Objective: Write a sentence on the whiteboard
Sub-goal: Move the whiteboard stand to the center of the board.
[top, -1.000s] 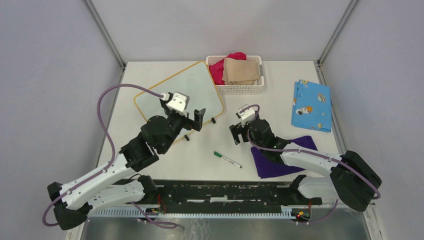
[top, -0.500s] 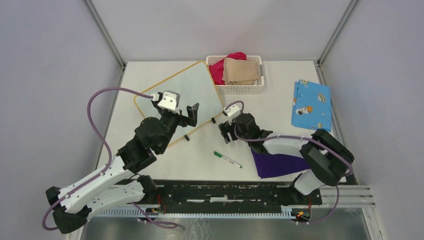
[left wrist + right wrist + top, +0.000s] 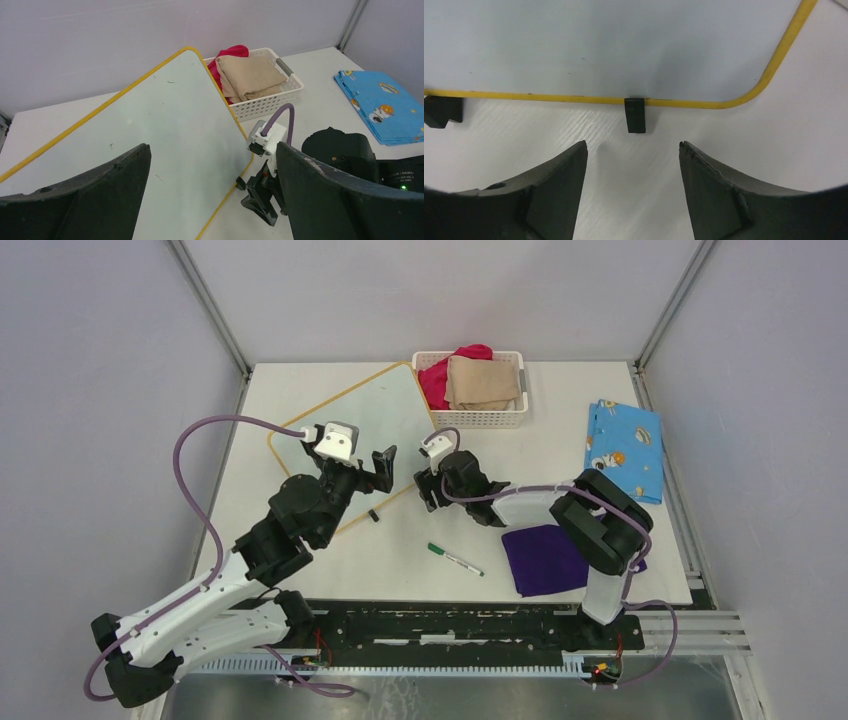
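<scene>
Black right hand (image 3: 633, 150) now facing whiteboard (image 3: 614, 45) foot (image 3: 635, 115), narrower, left hand (image 3: 212, 147) wide

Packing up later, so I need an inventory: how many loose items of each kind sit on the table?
Cloths: 2 (blue patterned cloth, purple cloth)
Yellow-framed rectangular whiteboard: 1
White plastic basket: 1
Green-capped marker pen: 1
Total: 5

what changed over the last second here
The right gripper swung left across the table to the whiteboard's near edge, jaws open facing one black foot, holding nothing. The left gripper shifted slightly left above the board, jaws open. The board, green marker, basket, blue cloth and purple cloth stayed put.
</scene>
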